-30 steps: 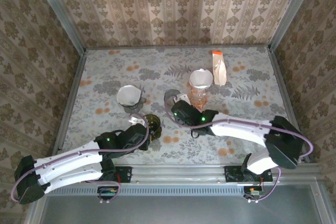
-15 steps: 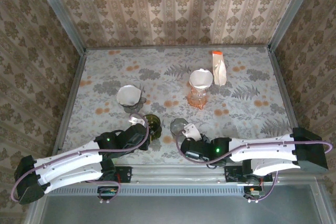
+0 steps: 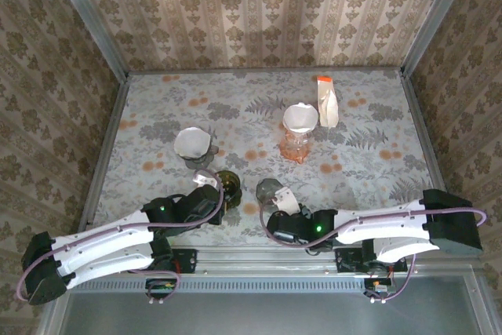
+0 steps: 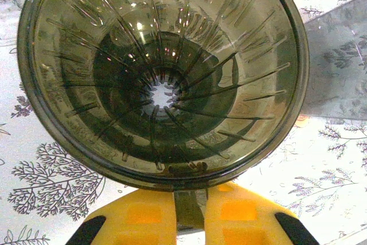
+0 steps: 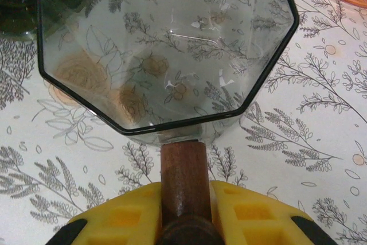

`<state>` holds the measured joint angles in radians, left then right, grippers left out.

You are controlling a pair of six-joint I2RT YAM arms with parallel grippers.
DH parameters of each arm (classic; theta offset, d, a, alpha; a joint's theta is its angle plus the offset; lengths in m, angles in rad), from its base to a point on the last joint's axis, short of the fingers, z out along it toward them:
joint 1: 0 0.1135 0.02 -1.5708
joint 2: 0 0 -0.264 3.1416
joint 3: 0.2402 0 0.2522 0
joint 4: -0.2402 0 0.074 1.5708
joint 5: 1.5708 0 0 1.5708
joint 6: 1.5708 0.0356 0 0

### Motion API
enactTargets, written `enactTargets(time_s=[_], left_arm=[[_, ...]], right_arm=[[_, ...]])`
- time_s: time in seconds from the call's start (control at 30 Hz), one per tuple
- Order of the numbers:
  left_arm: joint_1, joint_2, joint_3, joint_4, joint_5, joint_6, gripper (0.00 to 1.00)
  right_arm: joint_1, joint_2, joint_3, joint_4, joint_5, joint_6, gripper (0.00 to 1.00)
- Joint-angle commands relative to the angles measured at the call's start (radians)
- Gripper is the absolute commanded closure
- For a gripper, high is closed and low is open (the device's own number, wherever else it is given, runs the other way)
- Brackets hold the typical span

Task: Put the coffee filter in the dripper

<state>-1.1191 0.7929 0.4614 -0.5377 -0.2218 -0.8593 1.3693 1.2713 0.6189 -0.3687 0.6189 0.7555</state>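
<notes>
Pinched shut, the left claw (image 4: 189,217) has the small tab of the dark dripper (image 4: 163,73) clamped between its yellow fingers (image 4: 140,216). The wrist view looks straight down the smoky funnel, ribs running bare to the star-shaped hole at the bottom. From above, that dripper sits near the front edge of the table (image 3: 369,170), right at the tip of the left arm. Over to the right claw (image 5: 184,213), which is squeezed onto the wooden handle (image 5: 183,162) of a clear glass cup (image 5: 166,44) with an eight-sided rim, and the flowered tabletop shows straight through the glass. From above, the cup is just right of the dark dripper, close but apart. Whether either piece is resting on the table or lifted, I can't tell. Now the paper: a white filter (image 3: 300,117) sits open in the mouth of the pink dripper (image 3: 296,148) at mid-table, well behind both claws. A second white filter (image 3: 193,143) stands further left on a greyish base (image 3: 196,164) too small to make out. A pack (image 3: 326,102) with an orange end lies just right of the pink dripper, that end towards the back wall. In the right wrist view, a sliver of the pink dripper shows in the top right corner and the dark one's edge in the top left.
</notes>
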Motion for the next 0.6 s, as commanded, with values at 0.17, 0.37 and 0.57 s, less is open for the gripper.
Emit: enactTargets(time_s=[0.17,0.37,0.57], left_arm=[[-0.01,0.014,0.023,-0.036,-0.002,0.028,1.0],[-0.01,0.03,0.044,-0.03,-0.005,0.044,1.0],[-0.012,0.038,0.115,-0.052,-0.012,0.079,1.0]], right_arm=[[-0.018,-0.015,-0.007,0.026,-0.012,0.013,0.57],[-0.01,-0.093,-0.024,0.015,0.034,0.005,0.35],[-0.01,-0.254,-0.021,-0.075,0.154,0.031,0.31]])
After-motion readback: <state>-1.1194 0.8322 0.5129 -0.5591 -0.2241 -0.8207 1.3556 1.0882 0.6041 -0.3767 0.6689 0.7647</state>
